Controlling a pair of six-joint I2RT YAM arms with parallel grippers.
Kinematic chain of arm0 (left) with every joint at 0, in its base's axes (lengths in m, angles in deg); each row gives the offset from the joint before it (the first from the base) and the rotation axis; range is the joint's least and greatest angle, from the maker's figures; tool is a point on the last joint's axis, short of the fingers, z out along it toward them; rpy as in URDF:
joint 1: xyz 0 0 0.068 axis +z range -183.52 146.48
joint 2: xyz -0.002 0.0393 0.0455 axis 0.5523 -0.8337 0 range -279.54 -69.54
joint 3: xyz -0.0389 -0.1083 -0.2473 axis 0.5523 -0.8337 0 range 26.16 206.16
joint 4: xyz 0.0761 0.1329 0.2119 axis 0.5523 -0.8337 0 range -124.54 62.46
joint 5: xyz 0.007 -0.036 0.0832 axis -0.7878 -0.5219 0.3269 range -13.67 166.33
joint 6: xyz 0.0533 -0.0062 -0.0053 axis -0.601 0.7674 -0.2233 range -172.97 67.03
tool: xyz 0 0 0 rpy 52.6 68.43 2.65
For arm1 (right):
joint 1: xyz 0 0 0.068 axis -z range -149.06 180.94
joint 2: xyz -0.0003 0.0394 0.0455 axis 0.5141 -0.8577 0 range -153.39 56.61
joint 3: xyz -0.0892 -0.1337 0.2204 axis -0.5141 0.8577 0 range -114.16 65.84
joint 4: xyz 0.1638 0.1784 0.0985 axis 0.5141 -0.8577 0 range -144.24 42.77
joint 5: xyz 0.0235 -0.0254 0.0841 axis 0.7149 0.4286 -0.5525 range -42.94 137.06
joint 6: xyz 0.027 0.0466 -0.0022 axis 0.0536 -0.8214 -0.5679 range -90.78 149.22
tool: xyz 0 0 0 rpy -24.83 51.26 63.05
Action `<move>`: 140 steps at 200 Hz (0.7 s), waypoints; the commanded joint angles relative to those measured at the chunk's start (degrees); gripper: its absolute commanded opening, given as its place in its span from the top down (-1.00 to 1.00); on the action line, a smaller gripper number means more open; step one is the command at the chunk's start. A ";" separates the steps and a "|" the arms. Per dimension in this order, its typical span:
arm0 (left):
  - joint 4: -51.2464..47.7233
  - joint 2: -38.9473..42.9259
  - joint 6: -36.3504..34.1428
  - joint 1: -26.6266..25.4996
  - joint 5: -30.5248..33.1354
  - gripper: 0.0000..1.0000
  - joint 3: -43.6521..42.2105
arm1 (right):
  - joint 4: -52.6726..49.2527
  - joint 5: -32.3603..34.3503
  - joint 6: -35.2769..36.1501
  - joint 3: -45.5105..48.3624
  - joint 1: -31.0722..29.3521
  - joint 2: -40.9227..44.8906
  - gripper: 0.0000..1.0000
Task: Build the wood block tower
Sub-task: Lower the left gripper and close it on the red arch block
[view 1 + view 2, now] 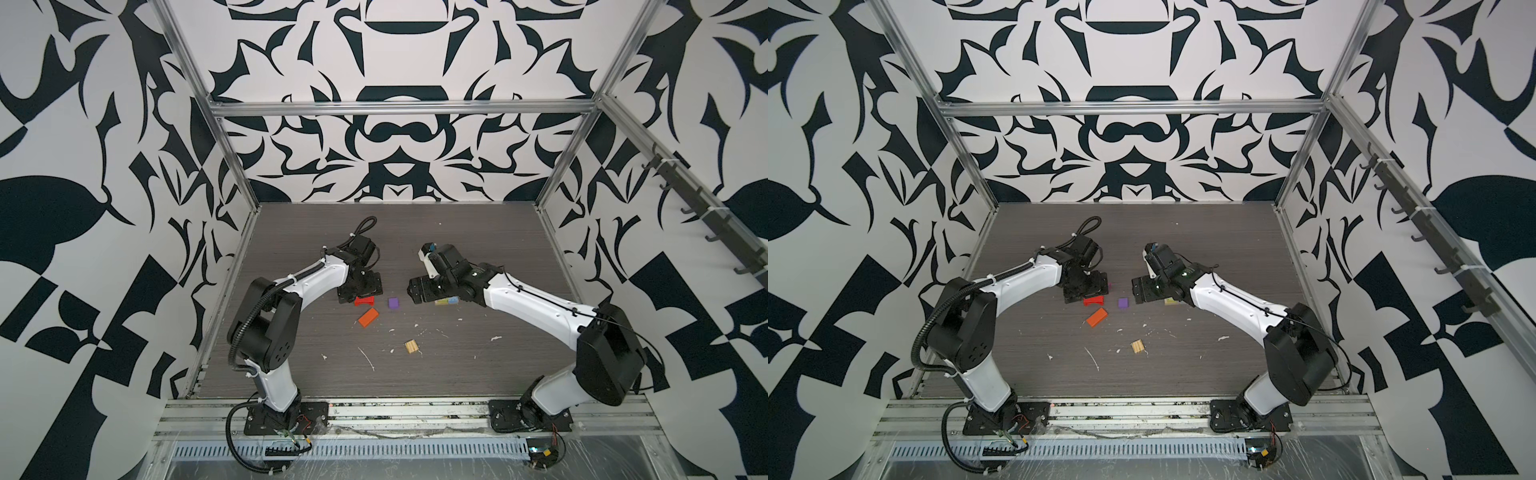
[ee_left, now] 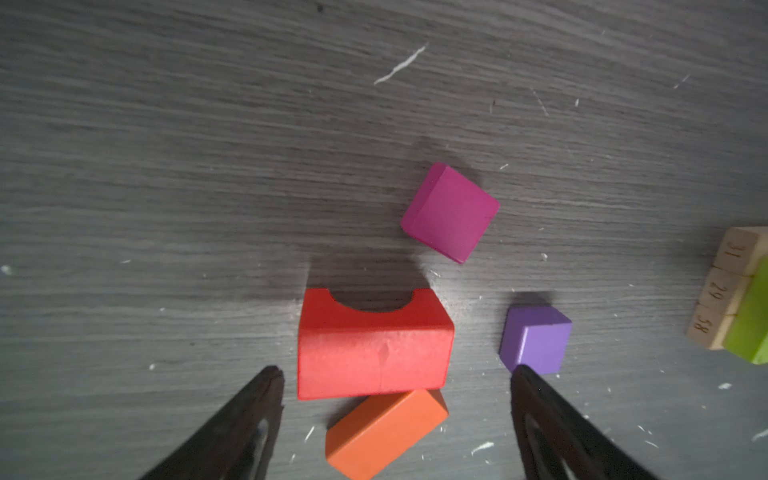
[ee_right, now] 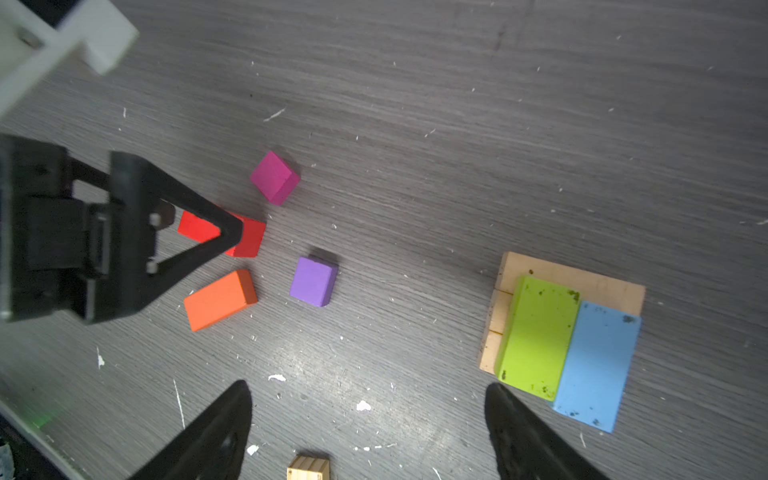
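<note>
Grey wood-grain tabletop (image 1: 457, 374) in both top views carries a loose orange rectangular wood block (image 1: 368, 317), with the wood block tower (image 1: 446, 301) half hidden under the right arm (image 1: 536, 303). From the left wrist, the left gripper (image 2: 397, 370) is spread wide and empty, straddling a red notched wood block (image 2: 374, 345) without touching it, probably placed to take it next. From the right wrist, the right gripper (image 3: 369, 385) gapes empty beside the tower, where a lime green block (image 3: 538, 336) and a light blue block (image 3: 594, 365) lie on tan planks (image 3: 540, 266).
</note>
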 commanded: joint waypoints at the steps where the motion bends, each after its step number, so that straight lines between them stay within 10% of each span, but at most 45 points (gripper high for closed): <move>1: -3.99 -1.78 -0.81 -0.43 3.23 -0.77 2.27 | -0.92 2.30 -0.22 -0.57 -0.04 2.23 -0.84; 140: -5.33 -7.98 -0.67 -2.00 4.85 -0.35 5.92 | -2.02 4.20 0.54 -0.34 0.13 2.80 -0.82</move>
